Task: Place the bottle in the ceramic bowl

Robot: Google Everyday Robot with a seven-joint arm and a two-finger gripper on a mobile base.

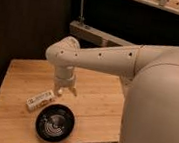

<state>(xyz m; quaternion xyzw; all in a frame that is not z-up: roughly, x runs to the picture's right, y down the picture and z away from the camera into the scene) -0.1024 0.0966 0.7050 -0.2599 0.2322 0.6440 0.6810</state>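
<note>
Plainly, nothing is held yet: the gripper (65, 91) is hung wrist-down above the table (96, 100), its two fingers spread apart with only bare wood seen between them. It is set just beside the bottle (40, 99), up and to the right of it in the camera view, and no contact between them can be made out. The bottle is laid on its side on the table, slanted, with one end close to the rim of the bowl (55, 123); whether the two are touching cannot be told. The bowl is stood upright near the front edge, and nothing is seen inside it but its pale rings. The task is judged to be at the approach, with the placing not yet done. The downward pose is judged to suit a grasp from above, since a bottle lying flat is most easily pinched across its narrow body. For that, the jaws would need to be shifted over the bottle and turned across its length. The nearness of bottle and bowl is judged to keep the carry brief. By count: one bottle, one bowl, one table, one arm (105, 58), one gripper with two fingers.
</note>
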